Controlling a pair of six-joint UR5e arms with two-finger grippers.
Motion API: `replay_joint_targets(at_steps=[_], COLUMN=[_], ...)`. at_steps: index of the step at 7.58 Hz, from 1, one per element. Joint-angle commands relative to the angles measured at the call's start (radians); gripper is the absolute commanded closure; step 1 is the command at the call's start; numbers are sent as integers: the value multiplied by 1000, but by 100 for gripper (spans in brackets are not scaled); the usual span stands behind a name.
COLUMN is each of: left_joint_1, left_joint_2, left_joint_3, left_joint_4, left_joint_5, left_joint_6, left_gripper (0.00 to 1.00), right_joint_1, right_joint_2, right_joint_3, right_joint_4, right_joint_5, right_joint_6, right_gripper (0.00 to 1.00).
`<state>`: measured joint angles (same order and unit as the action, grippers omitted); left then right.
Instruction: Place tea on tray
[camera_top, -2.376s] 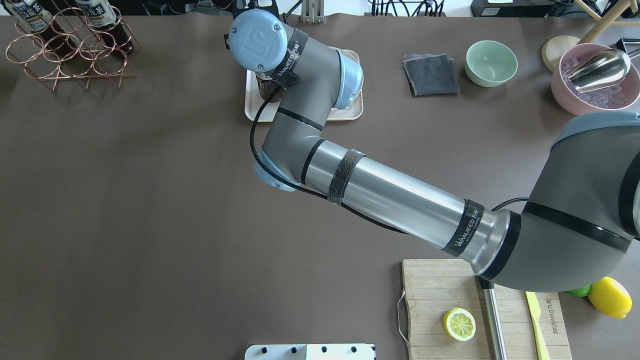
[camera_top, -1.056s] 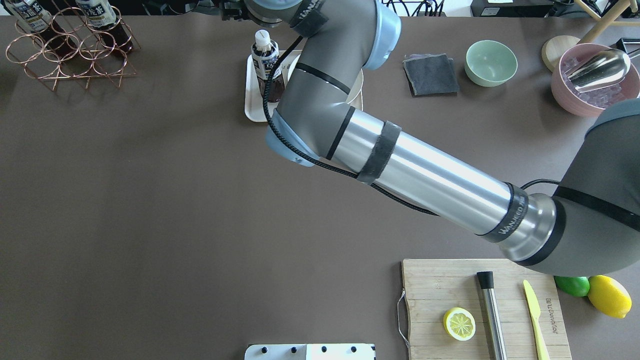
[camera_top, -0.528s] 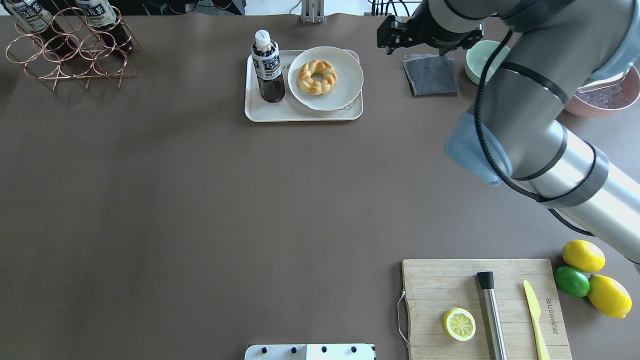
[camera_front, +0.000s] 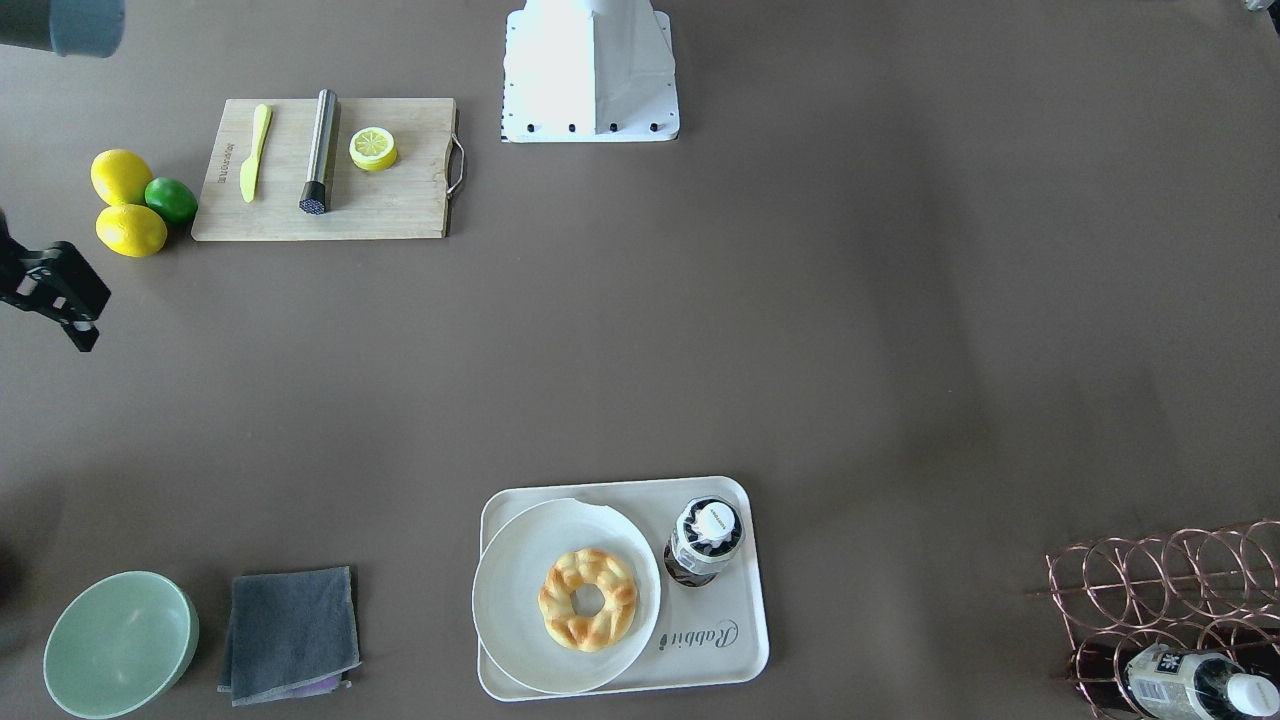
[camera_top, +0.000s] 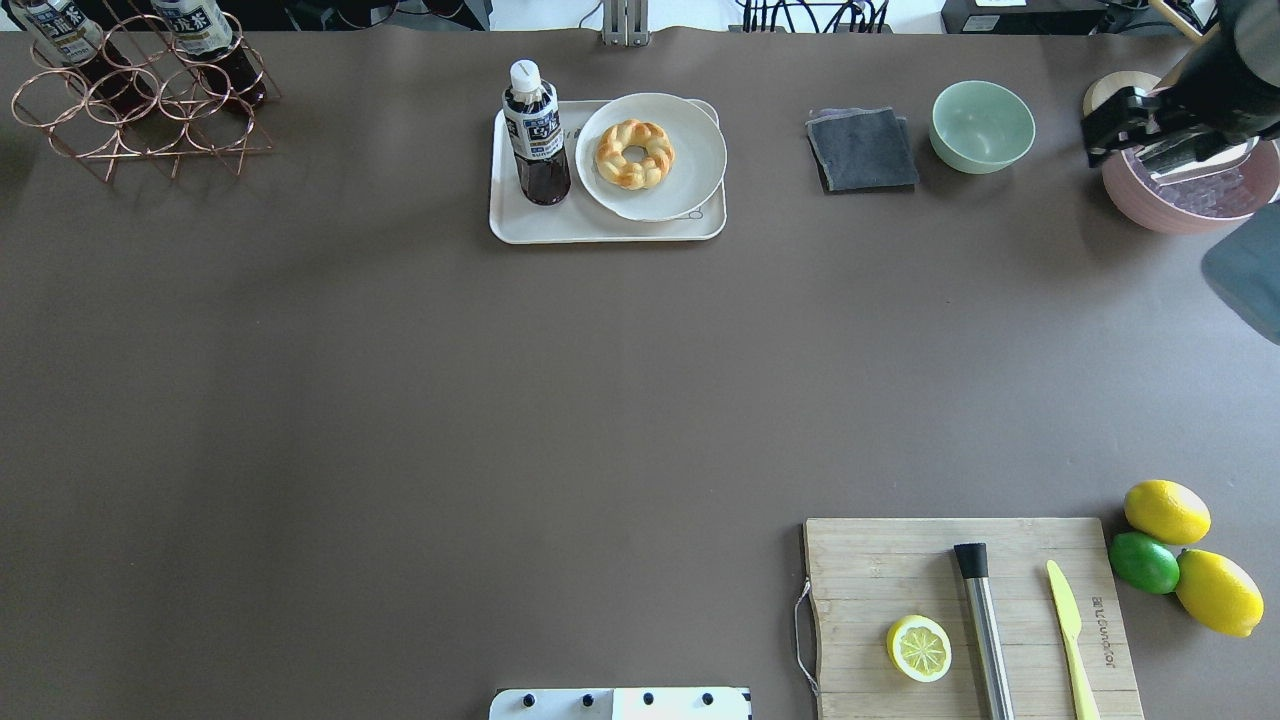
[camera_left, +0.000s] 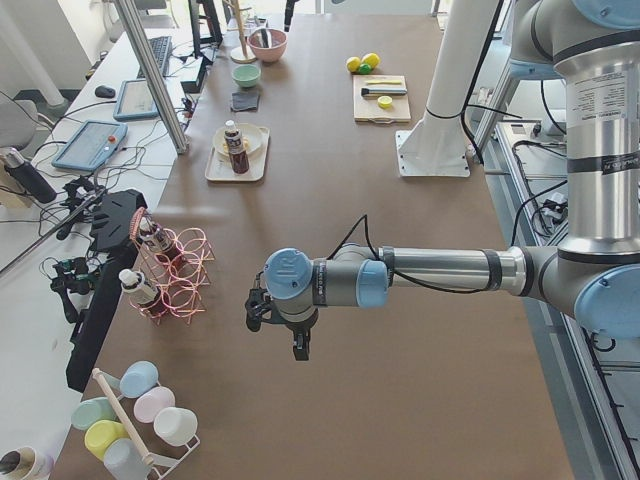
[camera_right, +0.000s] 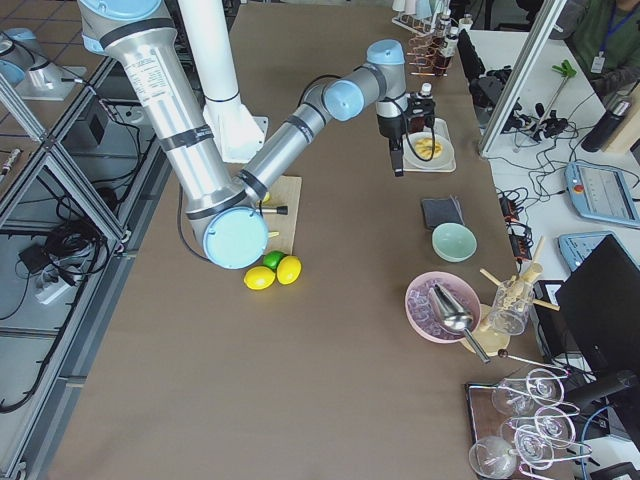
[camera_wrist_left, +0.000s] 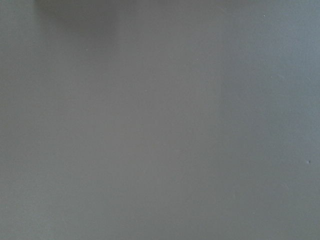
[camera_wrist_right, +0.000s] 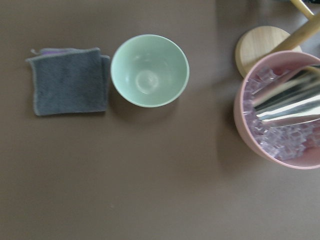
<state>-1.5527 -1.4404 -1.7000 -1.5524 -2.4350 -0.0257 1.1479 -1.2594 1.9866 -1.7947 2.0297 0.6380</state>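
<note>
At the far left, the left end effector (camera_left: 299, 348) hung high over bare worktop (camera_top: 400, 400), well clear of everything. It showed only in the left side view, so whether its jaws were apart or together could not be told. It probably idled there to leave the other arm room.

In the far left corner, a copper wire rack (camera_top: 140, 110) of linked rings cradled two look-alike bottles (camera_top: 70, 40) on a slant.

Nearer the middle, the tea (camera_top: 535, 135) stood upright on the left part of the tray (camera_top: 520, 222), just beside the plate (camera_top: 700, 185). It was a clear plastic bottle of dark reddish-brown liquid with a white cap and a blue-and-white label. Nothing gripped it, so the placement looked done. The tray was smooth cream plastic with rounded corners and a raised rim that would stop the bottle sliding off. The round white plate held a glossy braided ring pastry (camera_top: 634, 153).

Further right lay a folded grey cloth (camera_top: 862, 150), soft and napped, and a smooth pale-green bowl (camera_top: 982, 126).

At the right edge, the right end effector (camera_top: 1125, 125) hovered empty by a pink bowl (camera_top: 1190, 205), well apart from the tray. How wide its jaws stood could not be told.
</note>
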Motion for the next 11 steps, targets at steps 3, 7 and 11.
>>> replay_joint_targets(at_steps=[3,7,11], left_joint_1=[3,10,11], left_joint_2=[3,9,32], left_joint_3=[-12,-6,-7], left_joint_4=[-18,-15,-18], left_joint_5=[-4,-1,-1], left_joint_6=[0,0,0], left_gripper=[1,1,1], right_joint_1=[294,322,377], right_joint_2=[-339,-400,-416], right_joint_3=[-141,-271,-258], right_joint_4=[-8,-2,0], right_joint_5=[85,219,238], right_joint_6=[-696,-707,-704], right_gripper=[0,0,0])
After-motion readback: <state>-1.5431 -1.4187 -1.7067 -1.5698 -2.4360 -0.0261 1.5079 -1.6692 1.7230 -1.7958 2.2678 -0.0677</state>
